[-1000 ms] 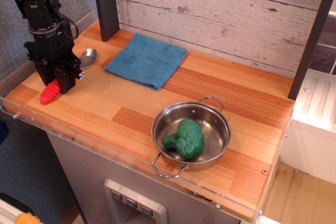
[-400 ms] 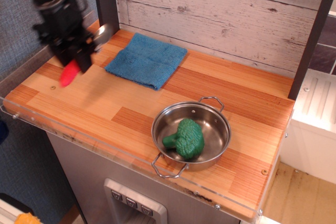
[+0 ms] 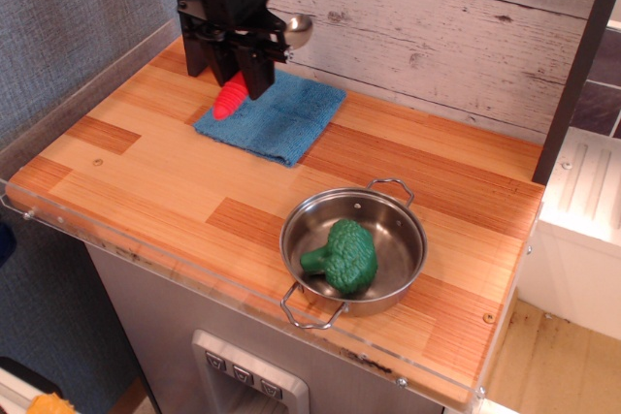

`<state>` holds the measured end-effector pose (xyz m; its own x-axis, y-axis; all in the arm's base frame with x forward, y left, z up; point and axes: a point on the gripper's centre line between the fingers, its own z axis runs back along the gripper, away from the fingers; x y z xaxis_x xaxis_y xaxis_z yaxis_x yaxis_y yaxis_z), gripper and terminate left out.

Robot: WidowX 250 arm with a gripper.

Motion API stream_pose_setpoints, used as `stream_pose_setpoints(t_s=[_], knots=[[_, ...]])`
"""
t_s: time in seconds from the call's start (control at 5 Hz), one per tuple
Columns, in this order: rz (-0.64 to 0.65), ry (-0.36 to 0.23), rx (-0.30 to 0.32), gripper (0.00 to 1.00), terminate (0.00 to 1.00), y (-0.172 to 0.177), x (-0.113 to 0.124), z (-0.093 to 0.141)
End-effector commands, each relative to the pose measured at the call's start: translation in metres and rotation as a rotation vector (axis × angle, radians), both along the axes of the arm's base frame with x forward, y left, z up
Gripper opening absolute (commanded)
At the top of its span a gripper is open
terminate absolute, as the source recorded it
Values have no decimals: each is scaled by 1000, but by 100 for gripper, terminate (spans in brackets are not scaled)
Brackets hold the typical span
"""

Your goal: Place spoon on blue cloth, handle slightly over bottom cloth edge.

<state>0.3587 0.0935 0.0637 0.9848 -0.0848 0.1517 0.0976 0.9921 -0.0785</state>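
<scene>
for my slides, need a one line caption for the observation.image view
Black gripper holds red-handled metal spoon above square blue terry cloth; green broccoli sits in steel pot.

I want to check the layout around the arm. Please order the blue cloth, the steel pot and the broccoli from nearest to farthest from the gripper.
1. Blue cloth: directly under the gripper, which holds the spoon.
2. Steel pot: front right on the table.
3. Broccoli: inside the pot, toward its front; nearly the same distance as the pot itself.
</scene>
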Motion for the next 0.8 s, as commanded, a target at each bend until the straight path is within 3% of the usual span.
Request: stream_pose_setpoints(t_s=[0.0, 0.2, 0.4, 0.6], knots=[[11, 18, 45, 0, 0, 2, 10, -2], [25, 24, 40, 0, 0, 6, 6, -5], [27, 40, 36, 100, 0, 3, 6, -6], [28, 38, 31, 100, 0, 3, 6, -3]])
